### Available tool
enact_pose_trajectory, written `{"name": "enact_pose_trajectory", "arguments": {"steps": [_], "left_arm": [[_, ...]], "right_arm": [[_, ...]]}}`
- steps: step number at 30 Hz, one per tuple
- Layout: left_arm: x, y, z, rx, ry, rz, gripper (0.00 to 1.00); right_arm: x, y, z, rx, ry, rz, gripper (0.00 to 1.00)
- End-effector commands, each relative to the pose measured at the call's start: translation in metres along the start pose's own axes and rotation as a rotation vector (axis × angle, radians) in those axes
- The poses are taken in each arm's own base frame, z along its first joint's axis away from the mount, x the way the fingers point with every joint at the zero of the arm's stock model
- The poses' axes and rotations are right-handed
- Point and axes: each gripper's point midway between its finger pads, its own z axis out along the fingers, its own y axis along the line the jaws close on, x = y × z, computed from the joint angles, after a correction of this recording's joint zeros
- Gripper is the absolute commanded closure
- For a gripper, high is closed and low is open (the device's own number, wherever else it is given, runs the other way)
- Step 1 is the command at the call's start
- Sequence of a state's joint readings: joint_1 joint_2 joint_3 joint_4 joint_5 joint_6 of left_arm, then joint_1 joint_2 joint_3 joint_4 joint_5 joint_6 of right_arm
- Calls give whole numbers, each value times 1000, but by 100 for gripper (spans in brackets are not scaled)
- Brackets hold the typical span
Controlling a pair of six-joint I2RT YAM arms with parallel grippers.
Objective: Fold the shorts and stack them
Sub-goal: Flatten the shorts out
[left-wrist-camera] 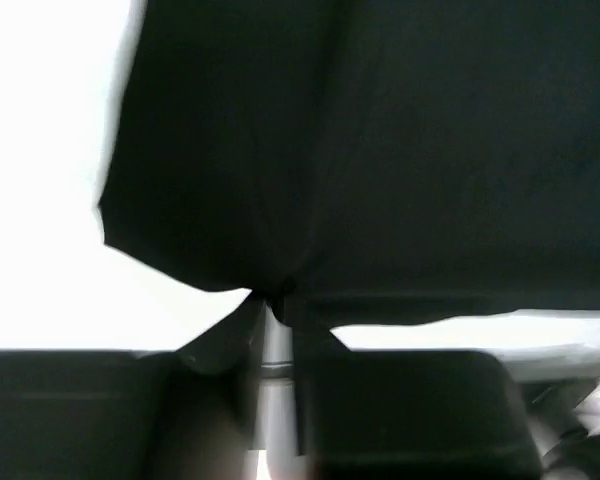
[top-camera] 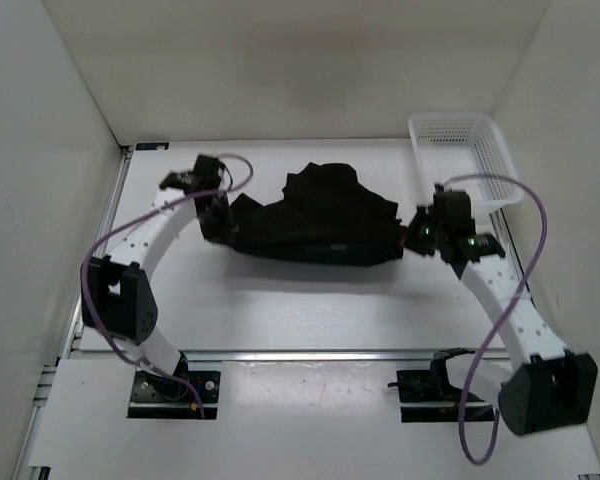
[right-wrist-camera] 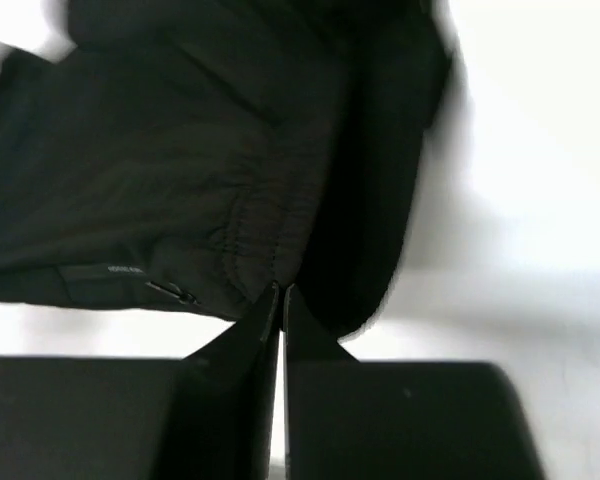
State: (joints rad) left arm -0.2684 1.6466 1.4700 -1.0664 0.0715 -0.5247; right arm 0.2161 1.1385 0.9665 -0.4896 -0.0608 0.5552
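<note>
The black shorts (top-camera: 315, 220) stretch across the middle of the white table between my two arms, bunched and partly folded. My left gripper (top-camera: 218, 222) is shut on their left edge; the left wrist view shows the dark cloth (left-wrist-camera: 360, 150) pinched at the fingertips and hanging above the table. At the right end, my right gripper (top-camera: 416, 236) is shut on the gathered waistband seam (right-wrist-camera: 250, 215), with a small pale label (right-wrist-camera: 125, 270) showing near the hem.
A white mesh basket (top-camera: 465, 158) stands at the back right, just behind the right arm. White walls close in the table on the left, back and right. Purple cables loop off both arms.
</note>
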Motion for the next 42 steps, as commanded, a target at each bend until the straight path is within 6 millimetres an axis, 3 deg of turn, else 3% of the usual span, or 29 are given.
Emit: {"name": "enact_pose_trajectory", "arguments": {"steps": [1,2,3,4,5,7,8,12,14,15,18,19,23,28,30,33,34,35,36,37,40,41,42], "left_arm": [[67,9,6,55,71,3,65],[77,15,10,44,87,-23,44],[86,20,11,37,98,-33,36],[90,25,14,26,95,-42,36],[98,32,20,-2,113,-66,36],[98,36,20,-25,99,-80,36],[96,36,19,-28,86,-97,36],[109,59,25,-125,111,-174,35],[116,61,27,-116,121,-212,32],[129,68,35,-129,156,-241,25],[155,70,48,-111,222,-322,22],[162,73,51,-127,236,-356,20],[163,75,57,-134,221,-386,8],[164,82,75,-190,245,-396,7],[165,80,83,-176,253,-398,9],[168,79,91,-204,272,-384,24],[166,81,95,-225,269,-382,34],[160,78,95,-218,262,-382,66],[156,78,97,-227,249,-379,81],[154,78,98,-227,251,-368,90],[135,64,93,-177,211,-358,90],[130,61,89,-167,200,-357,90],[119,53,80,-148,180,-345,90]], "right_arm": [[40,-33,-23,89,-11,45,85],[73,-55,-23,150,62,74,72],[81,-58,-31,157,46,138,61],[90,-62,-35,170,59,173,53],[99,-66,-41,180,68,208,53],[112,-67,-44,192,97,305,47],[122,-69,-46,204,136,331,39],[145,-57,-46,159,250,422,20],[160,-56,-42,128,298,443,20],[162,-56,-38,132,295,478,20],[169,-56,-26,110,304,521,21],[161,-49,-21,76,284,525,21],[162,-58,-4,138,299,530,22],[154,-66,11,187,295,493,26],[151,-68,16,193,281,490,28],[149,-70,22,199,273,488,33],[153,-74,25,216,276,488,34],[155,-78,28,227,274,487,38],[151,-76,32,214,261,485,41],[152,-80,36,232,262,485,47],[140,-77,41,226,228,468,77],[133,-74,41,213,218,451,98],[116,-69,40,213,183,422,100]]}}
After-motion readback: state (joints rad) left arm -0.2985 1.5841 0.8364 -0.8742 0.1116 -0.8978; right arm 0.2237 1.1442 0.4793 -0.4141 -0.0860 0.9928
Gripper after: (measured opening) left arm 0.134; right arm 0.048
